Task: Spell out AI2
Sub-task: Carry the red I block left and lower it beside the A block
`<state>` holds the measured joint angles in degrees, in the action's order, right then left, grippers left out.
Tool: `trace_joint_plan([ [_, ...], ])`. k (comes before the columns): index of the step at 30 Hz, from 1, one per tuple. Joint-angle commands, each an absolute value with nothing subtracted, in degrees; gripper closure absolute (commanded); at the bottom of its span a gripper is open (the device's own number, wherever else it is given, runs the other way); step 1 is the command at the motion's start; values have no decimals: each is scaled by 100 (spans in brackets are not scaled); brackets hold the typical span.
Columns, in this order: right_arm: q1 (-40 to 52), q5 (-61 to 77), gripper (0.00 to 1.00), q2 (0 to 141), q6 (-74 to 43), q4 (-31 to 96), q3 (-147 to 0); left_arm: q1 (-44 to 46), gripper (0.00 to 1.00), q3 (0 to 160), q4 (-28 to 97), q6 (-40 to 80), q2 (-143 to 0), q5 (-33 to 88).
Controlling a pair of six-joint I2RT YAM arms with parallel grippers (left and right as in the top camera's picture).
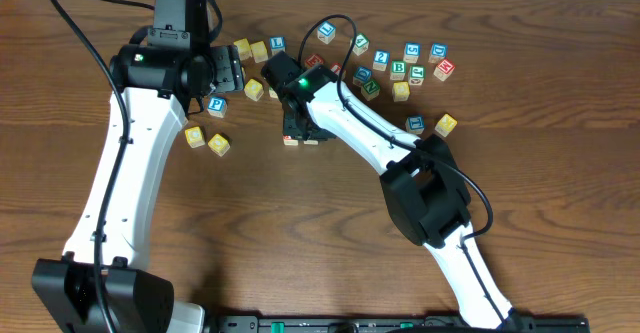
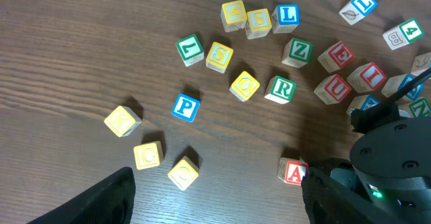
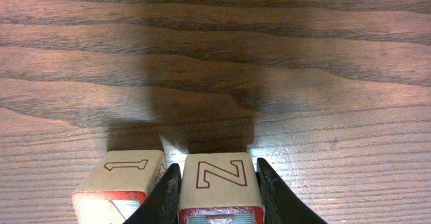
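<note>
In the right wrist view my right gripper [image 3: 217,165] is shut on a wooden block [image 3: 217,187] resting on the table. The block has a red-outlined Z on its near side and a red-edged top. A second block [image 3: 124,173], with a 1 on its side and a red top, sits touching the left finger. Seen from the left wrist, a red A block [image 2: 294,172] lies right beside the right gripper [image 1: 303,128]. A blue 2 block [image 1: 381,60] lies in the far cluster. My left gripper [image 2: 215,207] hangs open above the table with nothing between its fingers.
Many loose letter blocks lie scattered at the back: yellow ones [image 2: 244,85] and a blue P [image 2: 185,107] on the left, red, green and blue ones [image 1: 415,63] on the right. Two yellow blocks [image 1: 206,139] sit near the left arm. The right arm's cable [image 1: 345,33] loops over the blocks.
</note>
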<state>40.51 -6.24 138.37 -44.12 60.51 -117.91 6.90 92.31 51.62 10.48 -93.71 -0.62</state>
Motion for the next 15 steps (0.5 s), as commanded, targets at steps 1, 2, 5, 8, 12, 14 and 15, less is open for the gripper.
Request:
trace_joint_plan([
  [1, 4073, -733, 78, 13893, -4541, 6073, -11740, 681, 22, 9194, 5181, 1037, -9426, -176],
  [2, 4073, -731, 78, 13891, -4541, 6073, -11736, 681, 22, 9194, 5181, 1037, -9426, -178],
  [5, 4077, -694, 78, 13891, -4541, 6093, -11734, 681, 22, 9194, 5181, 1037, -9426, -176],
  [8, 4082, -696, 78, 13893, -4541, 6117, -11714, 681, 22, 9194, 5181, 1037, -9426, -178],
  [12, 4082, -696, 75, 13891, -4541, 6112, -11714, 681, 22, 9194, 5181, 1037, -9426, -178],
  [14, 4082, -696, 70, 13893, -4539, 6112, -11714, 681, 22, 9194, 5181, 1037, -9426, -176],
  [15, 4084, -694, 67, 13893, -4539, 6114, -11714, 681, 22, 9194, 5181, 1037, -9426, -178],
])
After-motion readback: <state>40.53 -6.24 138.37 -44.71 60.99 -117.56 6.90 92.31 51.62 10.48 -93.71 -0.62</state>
